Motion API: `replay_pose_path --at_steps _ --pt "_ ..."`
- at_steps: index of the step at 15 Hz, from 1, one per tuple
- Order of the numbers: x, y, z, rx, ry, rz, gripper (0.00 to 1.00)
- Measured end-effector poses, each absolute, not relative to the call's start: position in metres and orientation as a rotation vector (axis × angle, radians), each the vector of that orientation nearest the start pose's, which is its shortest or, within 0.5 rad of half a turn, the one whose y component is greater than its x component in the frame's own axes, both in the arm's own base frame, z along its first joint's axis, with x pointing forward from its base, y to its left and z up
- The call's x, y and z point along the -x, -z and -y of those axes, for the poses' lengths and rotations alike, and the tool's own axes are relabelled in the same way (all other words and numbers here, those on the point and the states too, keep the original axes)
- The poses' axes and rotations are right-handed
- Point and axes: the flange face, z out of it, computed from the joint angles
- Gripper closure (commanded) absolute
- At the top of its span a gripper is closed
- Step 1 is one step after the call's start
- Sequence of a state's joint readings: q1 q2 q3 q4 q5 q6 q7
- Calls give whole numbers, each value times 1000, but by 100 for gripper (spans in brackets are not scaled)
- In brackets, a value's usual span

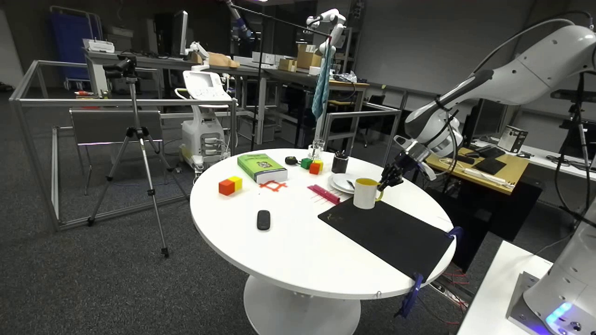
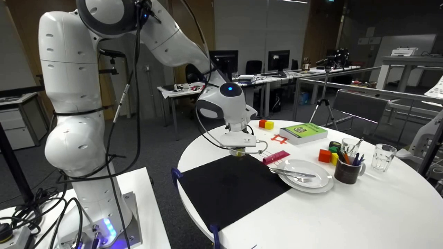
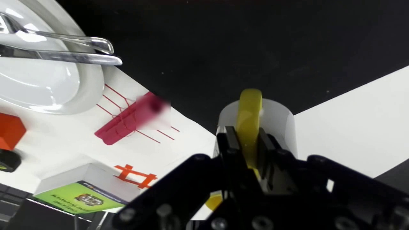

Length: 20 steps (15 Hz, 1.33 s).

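Note:
My gripper (image 1: 383, 183) is shut on the yellow handle of a white mug (image 1: 364, 195) with a yellow inside. In the wrist view the fingers (image 3: 245, 135) press on both sides of the handle (image 3: 250, 110). The mug is upright and appears to be held above the black mat (image 1: 391, 232). In an exterior view the wrist camera and hand hide most of the mug (image 2: 238, 153) and the fingers. Stacked white plates (image 2: 325, 188) with a knife and fork (image 2: 303, 180) lie beside the mat. A pink rolled piece (image 2: 276, 157) lies at the mat's edge.
The round white table (image 1: 233, 242) also bears a green book (image 1: 261, 164), coloured cubes (image 1: 226, 187), a dark mug of pens (image 2: 347, 173), drinking glasses (image 2: 383, 157) and a black oblong object (image 1: 263, 220). Blue clamps (image 1: 410, 298) fix the mat at the table's edge.

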<state>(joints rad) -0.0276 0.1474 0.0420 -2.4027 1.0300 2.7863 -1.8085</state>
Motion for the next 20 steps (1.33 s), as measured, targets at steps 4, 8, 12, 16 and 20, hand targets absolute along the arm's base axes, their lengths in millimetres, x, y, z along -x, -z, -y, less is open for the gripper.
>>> replay_pose_path --at_steps 4,8,12,16,20 --pt "-484 -277 42 2801 783 1003 96" --pt "-466 -269 46 2949 768 783 96" --pt "-455 -264 46 3012 761 593 96" --pt "-451 -267 47 3038 799 395 96" --pt "-450 -276 49 3072 869 206 96"
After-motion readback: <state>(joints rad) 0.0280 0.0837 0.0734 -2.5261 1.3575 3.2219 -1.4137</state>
